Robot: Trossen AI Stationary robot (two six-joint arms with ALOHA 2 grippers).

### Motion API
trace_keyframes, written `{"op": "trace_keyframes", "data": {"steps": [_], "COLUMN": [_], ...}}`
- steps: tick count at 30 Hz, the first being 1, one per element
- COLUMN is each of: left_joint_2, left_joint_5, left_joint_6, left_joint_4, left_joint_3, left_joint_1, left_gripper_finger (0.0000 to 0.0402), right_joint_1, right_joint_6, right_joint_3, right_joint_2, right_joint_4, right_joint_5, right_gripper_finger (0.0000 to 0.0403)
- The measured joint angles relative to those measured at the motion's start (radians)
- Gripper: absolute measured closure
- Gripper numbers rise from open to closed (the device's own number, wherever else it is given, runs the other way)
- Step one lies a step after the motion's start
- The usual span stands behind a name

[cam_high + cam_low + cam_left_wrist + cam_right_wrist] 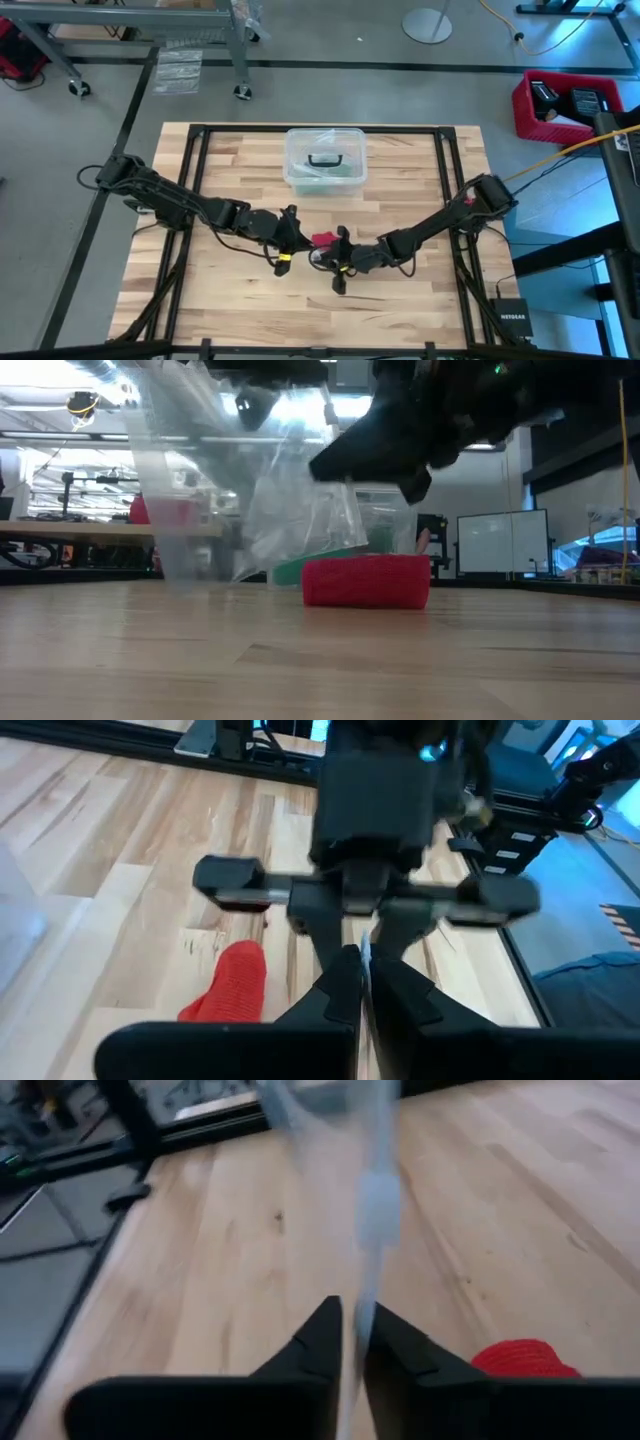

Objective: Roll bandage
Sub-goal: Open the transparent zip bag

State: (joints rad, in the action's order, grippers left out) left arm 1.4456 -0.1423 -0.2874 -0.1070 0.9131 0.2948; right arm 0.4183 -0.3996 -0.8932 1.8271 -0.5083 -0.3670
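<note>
The bandage (366, 581) lies on the table (230, 300) as a short red roll, near the middle, between the two grippers; it is free, nothing holds it. The left gripper (358, 960) pinches a thin clear bag (300, 510), and the right gripper (352, 1330) pinches the same bag; the bag hangs above the table, just in front of the roll. A clear box (324, 160) sits farther back. The roll looks soft, light and squashy; I think a gentle pinch across its round sides would hold best.
</note>
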Motion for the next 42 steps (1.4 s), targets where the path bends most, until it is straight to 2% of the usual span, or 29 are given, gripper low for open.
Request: {"op": "trace_keyframes", "data": {"steps": [4, 9, 13, 17, 25, 32, 42], "left_joint_2": [0.000, 0.000, 0.000, 0.000, 0.000, 0.000, 0.000], "left_joint_5": [-0.004, -0.029, -0.052, -0.052, -0.052, -0.052, -0.055], "left_joint_6": [0.000, 0.008, 0.008, 0.008, 0.008, 0.008, 0.008], "left_joint_4": [0.001, -0.005, -0.003, -0.003, -0.007, -0.011, -0.013], "left_joint_3": [0.000, 0.000, 0.000, 0.000, 0.000, 0.000, 0.000], "left_joint_1": [0.013, 0.022, 0.023, 0.024, 0.024, 0.024, 0.024], "left_gripper_finger": [0.0397, 0.0398, 0.0399, 0.0399, 0.0400, 0.0400, 0.0400], "right_joint_1": [0.010, 0.030, 0.026, 0.026, 0.026, 0.006, -0.007], "right_joint_6": [0.020, 0.042, 0.056, 0.084, 0.123, 0.138, 0.143], "right_joint_3": [0.000, -0.001, 0.000, 0.000, 0.000, 0.000, 0.000], "right_joint_2": [-0.105, -0.179, -0.181, -0.160, -0.156, -0.155, -0.155], "right_joint_4": [0.120, 0.265, 0.241, 0.159, 0.068, 0.016, 0.013], "right_joint_5": [0.047, -0.008, -0.049, -0.080, -0.096, -0.111, -0.072], "right_gripper_finger": [0.0312, 0.0254, 0.0230, 0.0226, 0.0255, 0.0313, 0.0387]}}
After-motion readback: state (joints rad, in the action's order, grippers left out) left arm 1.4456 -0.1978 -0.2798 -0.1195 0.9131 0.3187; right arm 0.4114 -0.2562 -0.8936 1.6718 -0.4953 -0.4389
